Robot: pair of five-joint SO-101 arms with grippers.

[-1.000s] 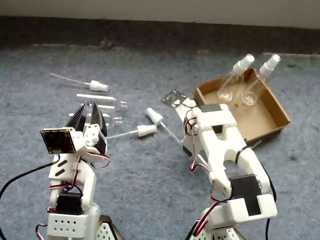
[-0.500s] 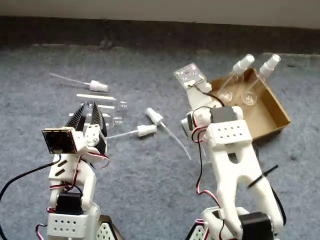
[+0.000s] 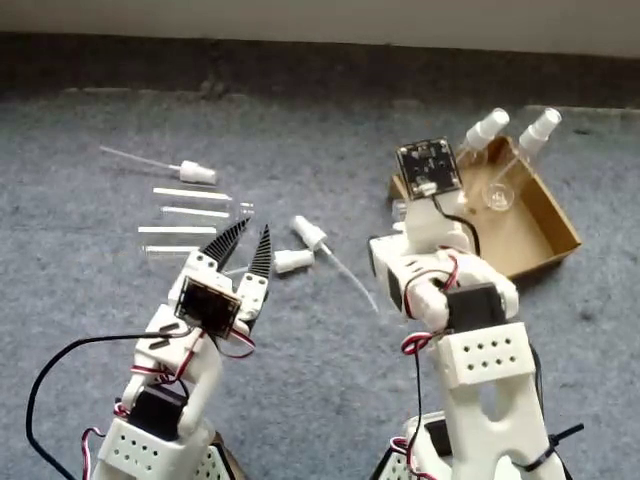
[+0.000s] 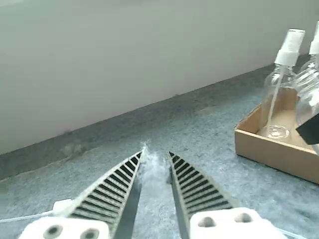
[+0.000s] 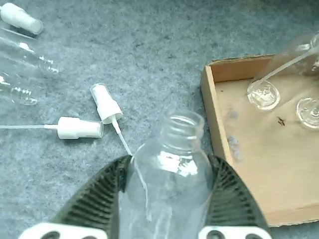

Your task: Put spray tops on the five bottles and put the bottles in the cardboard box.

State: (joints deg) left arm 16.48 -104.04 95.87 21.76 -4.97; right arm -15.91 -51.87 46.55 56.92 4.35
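Right gripper (image 5: pixel 168 162) has raised an uncapped bottle (image 5: pixel 169 186), clamped — left gripper (image 4: pixel 156 155), partly open, swung toward the spray tops (image 3: pixel 293 261): capping next

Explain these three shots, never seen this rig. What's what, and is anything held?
Two small robot arms sit side by side on a grey carpeted table. The wide picture looks down from a fixed camera. The other two come from a camera on each arm's wrist, looking along its end effector. On the surface lie three loose spray tops, some uncapped clear bottles and a cardboard box with two capped bottles leaning in it. The left end effector is open and empty. The right end effector grips an open-necked bottle near the box.
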